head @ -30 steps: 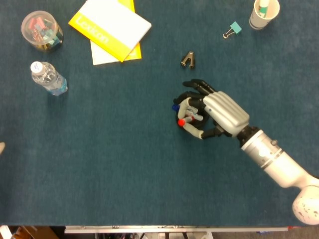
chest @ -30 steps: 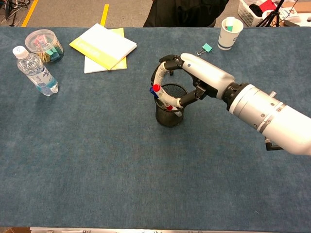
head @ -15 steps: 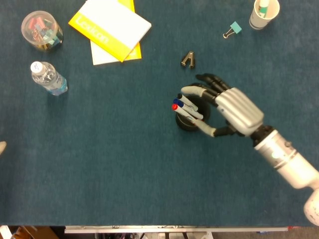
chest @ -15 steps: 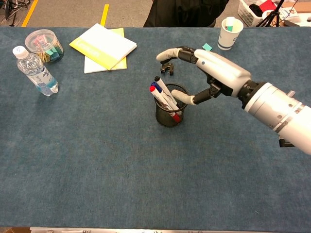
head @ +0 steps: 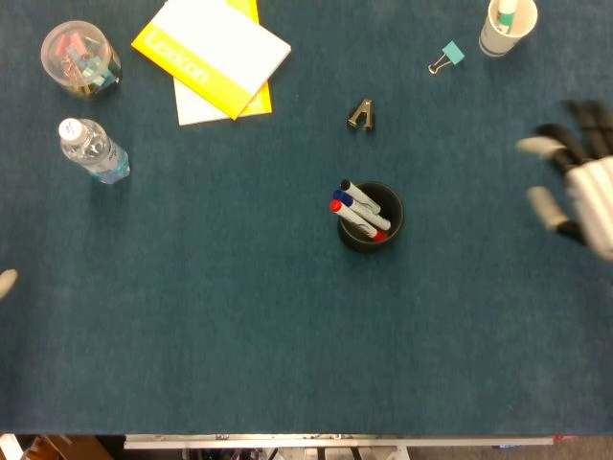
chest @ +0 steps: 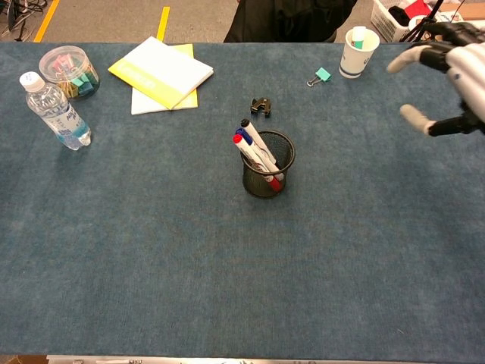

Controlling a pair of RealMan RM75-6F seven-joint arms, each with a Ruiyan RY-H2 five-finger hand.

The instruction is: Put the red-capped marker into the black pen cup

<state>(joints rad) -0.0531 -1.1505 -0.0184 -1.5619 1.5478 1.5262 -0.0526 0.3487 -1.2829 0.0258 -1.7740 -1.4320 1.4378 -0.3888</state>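
Note:
The red-capped marker (head: 337,206) (chest: 238,140) stands in the black mesh pen cup (head: 383,218) (chest: 267,182), leaning left beside a blue-capped and a black-capped marker. My right hand (head: 575,187) (chest: 447,72) hangs at the far right edge, well away from the cup, blurred, fingers spread and holding nothing. A pale tip at the head view's left edge may belong to my left hand (head: 6,282), too little of it showing to judge.
A yellow notebook (head: 211,48) and a jar of clips (head: 80,59) lie at the back left, with a water bottle (head: 92,149) nearby. A black binder clip (head: 361,115), a teal binder clip (head: 446,57) and a paper cup (head: 506,27) sit behind the pen cup.
My right hand let go of the red-capped marker, which now rests in the cup, and pulled away to the right edge of both views.

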